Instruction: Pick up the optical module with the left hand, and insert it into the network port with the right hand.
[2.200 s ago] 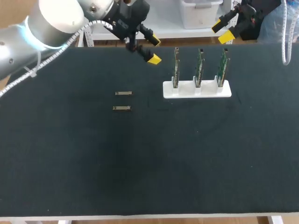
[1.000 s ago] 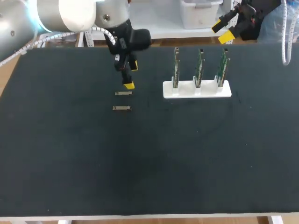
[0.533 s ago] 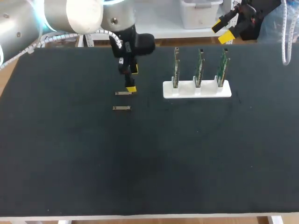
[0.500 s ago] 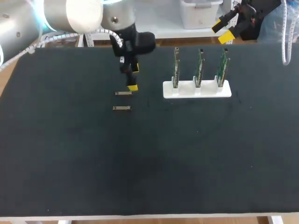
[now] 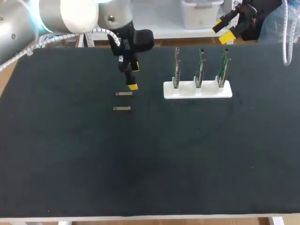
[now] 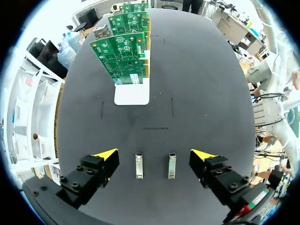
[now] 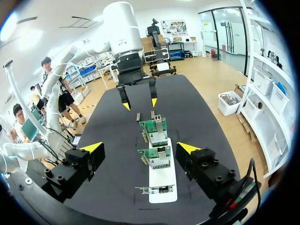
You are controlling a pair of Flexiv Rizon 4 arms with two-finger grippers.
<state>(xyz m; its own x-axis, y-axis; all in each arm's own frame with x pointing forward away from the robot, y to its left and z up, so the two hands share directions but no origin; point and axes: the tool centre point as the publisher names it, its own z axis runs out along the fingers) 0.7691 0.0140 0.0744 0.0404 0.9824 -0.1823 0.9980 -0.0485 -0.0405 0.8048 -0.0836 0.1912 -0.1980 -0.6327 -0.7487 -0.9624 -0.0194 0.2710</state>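
The left gripper (image 5: 133, 77) is hovering over the black table (image 5: 187, 154) with its yellow-tipped fingers spread wide and gripping nothing. Seen from the head camera, it is hanging just at 1 o'clock of the far optical module (image 5: 123, 93). The near optical module (image 5: 122, 108) is lying close by at 6 o'clock of the far one, parallel to it and apart from it. In the left wrist view both small metal modules are lying flat on the mat side by side, in the gap between the two open fingers and touching neither of them. The white holder (image 5: 197, 90) is sitting at 3 o'clock of the modules, well apart from them, and is carrying three green circuit boards (image 5: 200, 68) standing upright in a row. In the right wrist view a silver network port (image 7: 158, 125) is showing on the board farthest from that camera. The right gripper (image 5: 224, 32) is hanging at about 1 o'clock of the holder, out past the table's far edge. Its fingers are also spread wide and closing on nothing. Looking out from the right wrist, the holder and its boards are lying ahead, between the open fingers and clear of them, and the left gripper is hanging beyond the boards with its tips pointing down at the two modules.
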